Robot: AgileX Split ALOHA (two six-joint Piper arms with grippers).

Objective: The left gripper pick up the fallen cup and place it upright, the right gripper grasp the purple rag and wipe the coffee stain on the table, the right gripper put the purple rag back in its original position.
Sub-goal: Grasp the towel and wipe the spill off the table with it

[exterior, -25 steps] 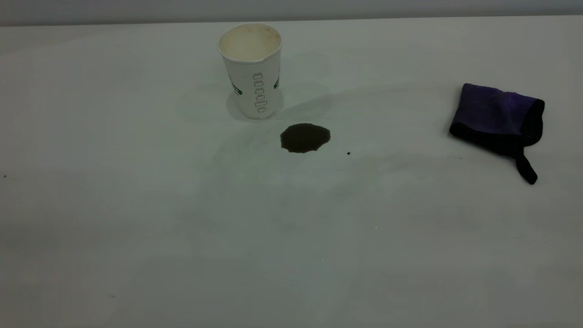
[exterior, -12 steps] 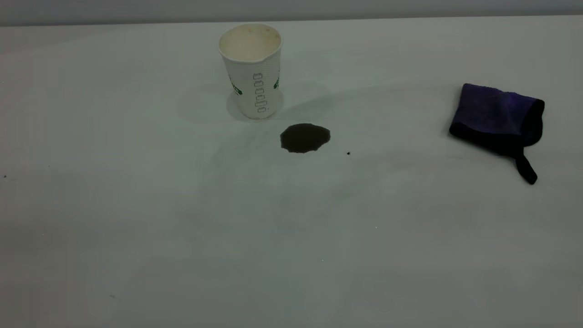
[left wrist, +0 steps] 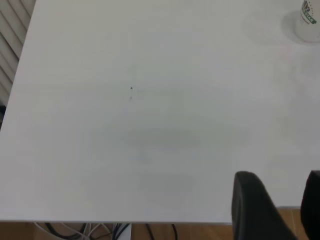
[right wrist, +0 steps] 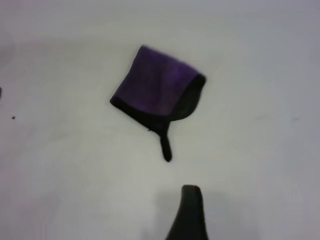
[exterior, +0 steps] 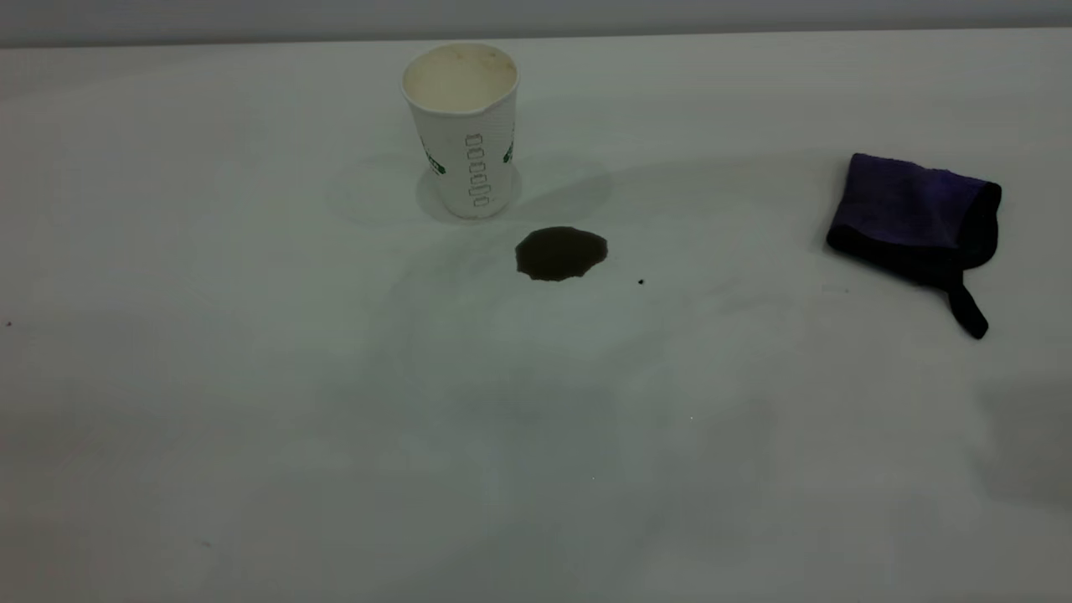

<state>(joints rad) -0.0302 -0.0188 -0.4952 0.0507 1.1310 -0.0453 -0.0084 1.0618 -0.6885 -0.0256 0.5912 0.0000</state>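
The white paper cup (exterior: 465,126) stands upright on the table (exterior: 335,419) at the back, its mouth up. The dark coffee stain (exterior: 561,253) lies just in front and to the right of it. The purple rag (exterior: 913,213) lies flat at the far right, its black tab towards the front. Neither gripper shows in the exterior view. My left gripper (left wrist: 280,176) is open and empty above the table's near edge, far from the cup (left wrist: 307,22). Of my right gripper only one black finger (right wrist: 190,212) shows, held above the table short of the rag (right wrist: 155,90), touching nothing.
A tiny dark speck (exterior: 641,282) lies to the right of the stain. The table's edge (left wrist: 100,220) shows in the left wrist view, with wooden floor and cables beyond it. A soft shadow (exterior: 1030,444) lies on the table at the front right.
A shadow has come onto the table at the front right of the exterior view. The cup, stain and rag have not moved.
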